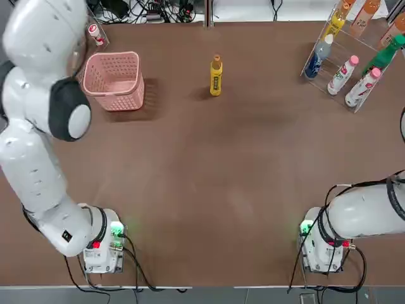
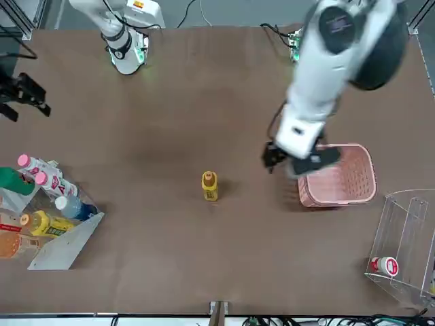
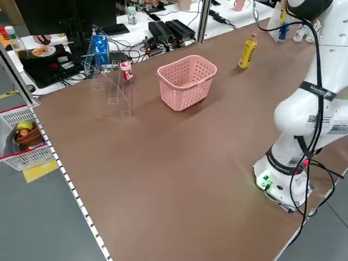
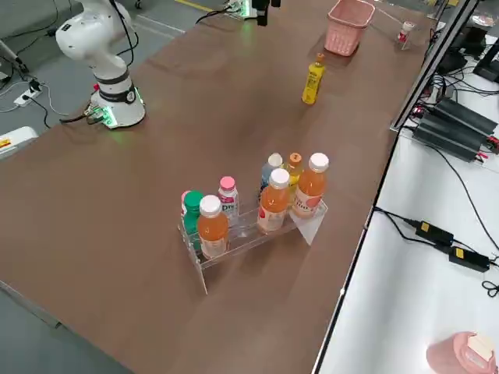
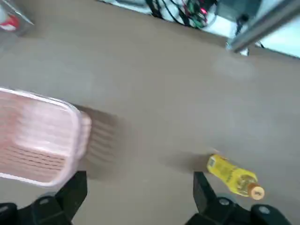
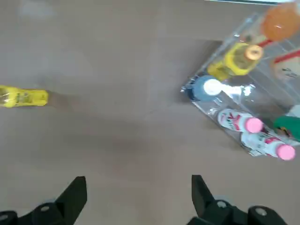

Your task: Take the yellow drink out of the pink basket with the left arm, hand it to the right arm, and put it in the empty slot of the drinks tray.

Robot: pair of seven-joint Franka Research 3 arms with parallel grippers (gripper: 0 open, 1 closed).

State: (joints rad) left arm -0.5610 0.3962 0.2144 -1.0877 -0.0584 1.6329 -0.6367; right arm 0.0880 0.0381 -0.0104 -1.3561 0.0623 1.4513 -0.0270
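Both arms' bases sit at the near table edge, and the left gripper (image 2: pixel 293 157) hangs spread wide and empty beside the pink basket (image 1: pixel 115 80). Well apart from it, the yellow drink (image 1: pixel 216 75) stands upright on the bare table. Across the table, the right gripper (image 6: pixel 136 197) hovers, jaws released, short of the drinks tray (image 1: pixel 352 54).

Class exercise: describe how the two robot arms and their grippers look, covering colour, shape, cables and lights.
Both arms have glossy white rounded shells with dark grey joint caps. Each base glows green, with red dots and black cables trailing. The left gripper and right gripper have black angular fingers.
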